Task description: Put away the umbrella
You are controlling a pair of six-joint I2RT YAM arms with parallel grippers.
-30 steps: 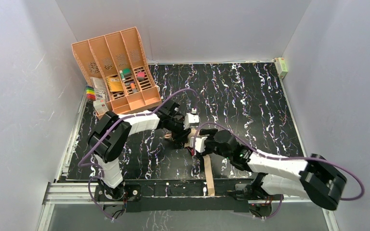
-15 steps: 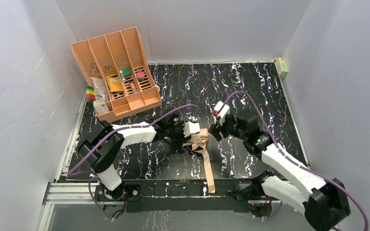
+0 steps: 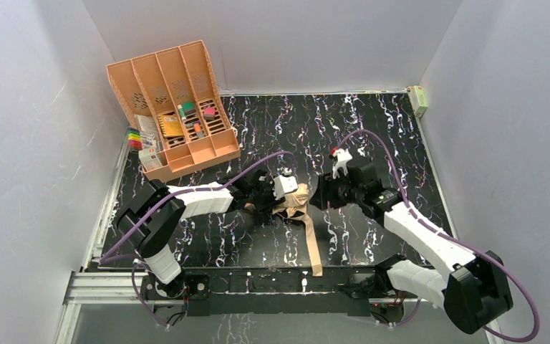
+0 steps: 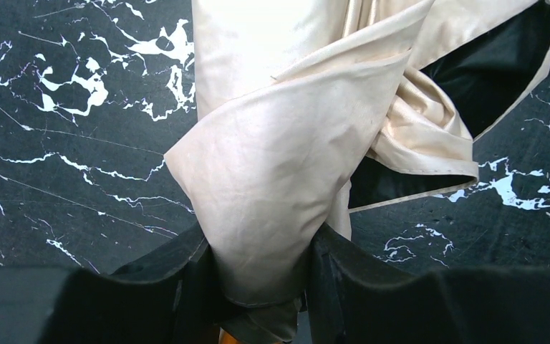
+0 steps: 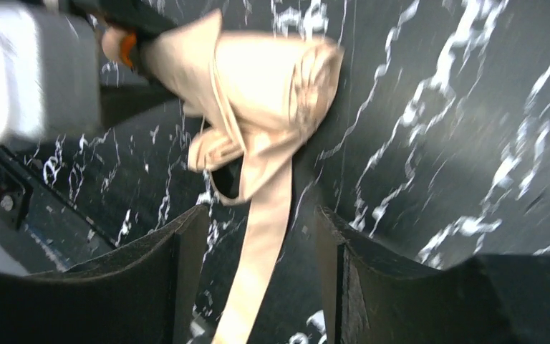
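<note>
The pale peach-beige umbrella [image 3: 292,201] lies bunched on the black marbled table near its front middle, its long fabric strap [image 3: 311,240] trailing toward the near edge. My left gripper [image 3: 268,203] is shut on the umbrella's folded fabric [image 4: 272,186]; the cloth fills the gap between the jaws, with a bit of orange handle below. My right gripper [image 3: 324,196] is open and empty just right of the bundle, held above the table. In the right wrist view the bundle [image 5: 258,86] and strap [image 5: 261,251] show between its open fingers.
An orange-peach slotted organizer [image 3: 174,107] with small items stands at the back left, with coloured markers [image 3: 134,137] beside it. A small pale box [image 3: 418,99] sits at the back right corner. White walls enclose the table.
My right gripper stayed open and moved a little to the right, and is now beside the bundle. My left gripper stayed shut on the fabric; the strap now lies uncovered.
</note>
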